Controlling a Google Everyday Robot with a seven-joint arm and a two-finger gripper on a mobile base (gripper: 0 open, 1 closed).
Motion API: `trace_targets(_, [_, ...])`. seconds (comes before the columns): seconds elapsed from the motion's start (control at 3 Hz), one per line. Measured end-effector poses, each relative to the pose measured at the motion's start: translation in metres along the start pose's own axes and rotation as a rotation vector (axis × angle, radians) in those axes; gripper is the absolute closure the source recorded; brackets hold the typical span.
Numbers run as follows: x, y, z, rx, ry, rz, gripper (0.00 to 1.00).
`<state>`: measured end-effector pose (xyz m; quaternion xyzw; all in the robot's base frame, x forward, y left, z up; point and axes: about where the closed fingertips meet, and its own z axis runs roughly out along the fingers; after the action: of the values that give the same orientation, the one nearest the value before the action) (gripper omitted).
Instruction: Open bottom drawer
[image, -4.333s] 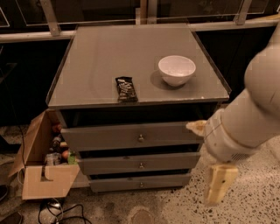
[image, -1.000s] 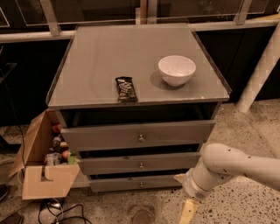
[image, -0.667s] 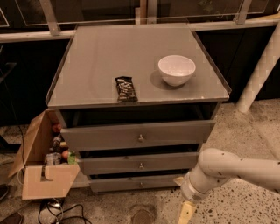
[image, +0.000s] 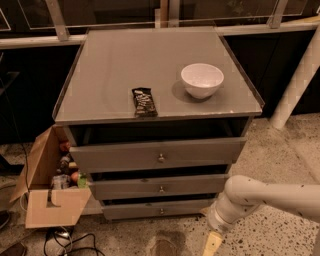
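The bottom drawer (image: 155, 210) is the slimmest grey front at the foot of the cabinet, with a small round metal knob (image: 161, 211) at its centre. It sits about flush with the fronts above it. My white arm comes in from the right at floor level. My gripper (image: 211, 243) hangs low at the bottom edge of the view, to the right of the bottom drawer and below it, apart from the knob. Two pale fingers show, pointing down toward the floor.
The medium drawer (image: 160, 186) and the tallest top drawer (image: 159, 155) lie above. On the cabinet top (image: 115, 75) sit a white bowl (image: 202, 80) and a dark snack bar (image: 143, 102). An open cardboard box (image: 47, 185) of bottles stands at the left. Cables (image: 65, 242) lie on the floor.
Since 4.3 s ago the arm has dropped from beside the top drawer to floor level at the lower right. Over the last second it has barely moved. The drawers have not moved.
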<state>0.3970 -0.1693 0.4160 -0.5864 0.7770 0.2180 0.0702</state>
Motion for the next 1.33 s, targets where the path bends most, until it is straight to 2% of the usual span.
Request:
trace_targets(0.33, [0.001,0.001,0.002,-0.004,-0.001,0.002,0.0])
trace_targets(0.67, [0.006,0.006,0.017,-0.016,-0.019,0.031,0.0])
trace_targets(1.0, [0.007,-0.011,0.041,-0.018,-0.041,0.059,0.0])
trace_targets(1.33, [0.005,-0.069,0.077,-0.031,-0.086,0.084,0.0])
